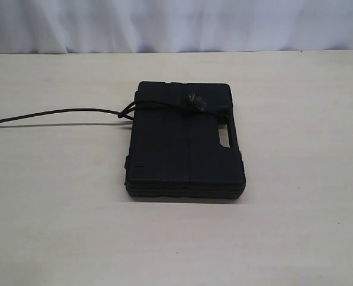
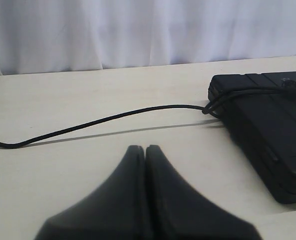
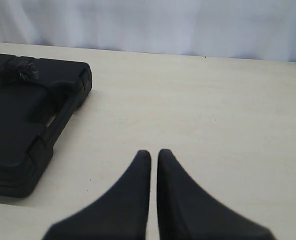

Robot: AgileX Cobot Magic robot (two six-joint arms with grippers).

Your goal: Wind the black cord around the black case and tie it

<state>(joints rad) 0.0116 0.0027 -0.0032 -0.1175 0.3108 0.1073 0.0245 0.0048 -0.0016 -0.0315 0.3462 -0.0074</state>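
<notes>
exterior view: the black case [image 1: 185, 143] lies flat on the pale table [image 1: 295, 232], its handle slot [image 1: 225, 137] on the right edge. the black cord [image 1: 57, 112] runs in from the left, crosses the lid's far end and ends in a frayed knot [image 1: 194, 102] on the lid. any marking on the lid is too dark to read.

left wrist view: only here does the left gripper [image 2: 146, 150] show. it is clenched and empty above the table, well apart from the cord's slack length.

right wrist view: the right gripper [image 3: 154, 155] is closed on nothing beside the case, whose knot and handle slot face it.
</notes>
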